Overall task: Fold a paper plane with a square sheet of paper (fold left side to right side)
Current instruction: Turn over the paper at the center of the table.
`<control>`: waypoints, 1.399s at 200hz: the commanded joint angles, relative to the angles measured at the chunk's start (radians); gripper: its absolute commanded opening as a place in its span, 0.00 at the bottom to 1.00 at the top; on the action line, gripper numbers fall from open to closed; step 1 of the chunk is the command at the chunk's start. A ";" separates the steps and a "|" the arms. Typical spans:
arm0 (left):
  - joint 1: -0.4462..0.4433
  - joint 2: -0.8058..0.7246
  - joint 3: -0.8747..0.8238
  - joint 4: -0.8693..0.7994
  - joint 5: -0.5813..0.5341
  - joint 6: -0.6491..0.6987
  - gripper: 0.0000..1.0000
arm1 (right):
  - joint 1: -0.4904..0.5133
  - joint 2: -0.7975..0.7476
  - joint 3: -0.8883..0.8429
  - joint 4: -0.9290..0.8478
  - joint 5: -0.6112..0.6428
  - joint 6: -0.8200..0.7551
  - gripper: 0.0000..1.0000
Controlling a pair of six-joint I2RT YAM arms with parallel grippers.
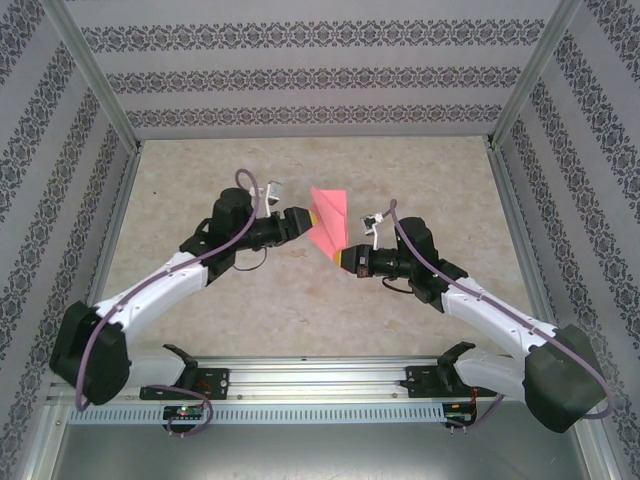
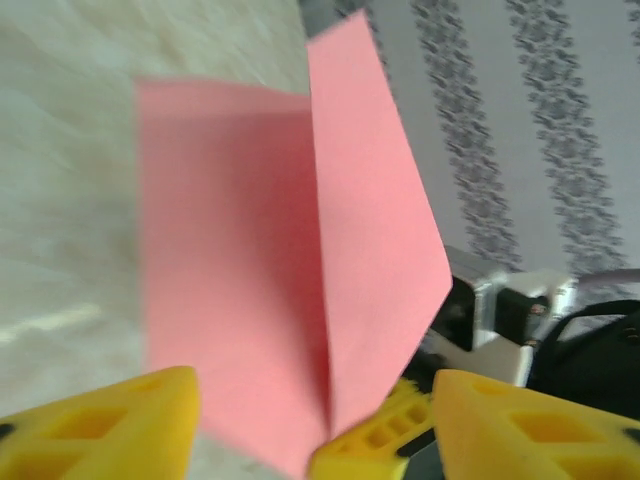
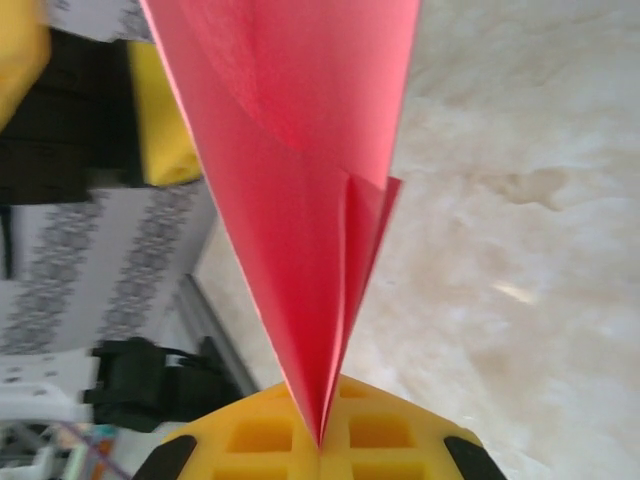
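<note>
Pink-red paper dart [image 1: 330,222], narrow and pointed with a centre crease, held up off the beige mottled table top [image 1: 300,310], midway between the 2 arms. Clamped at its pointed end by the right yellow 2-finger pincer [image 1: 351,262], closed tight on the paper right at the tip. Flanked at its wide end by the left yellow 2-finger pincer [image 1: 303,219], spread wide, with yellow fingers [image 2: 110,420] on either side of the paper and not pinching it. From the left wrist, 2 flaps meeting along 1 crease.

Judged well along: square outline gone, side folds and centre fold seemingly made, shape already a plane. Probably left to do: sharpening the crease if needed, spreading the wings, setting down on the table. Impossible to tell whether every fold is crisp.
</note>
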 commanded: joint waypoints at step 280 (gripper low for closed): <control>0.071 -0.425 -0.054 -0.562 -0.661 0.120 0.86 | 0.512 0.527 0.497 -0.775 0.963 -0.261 0.77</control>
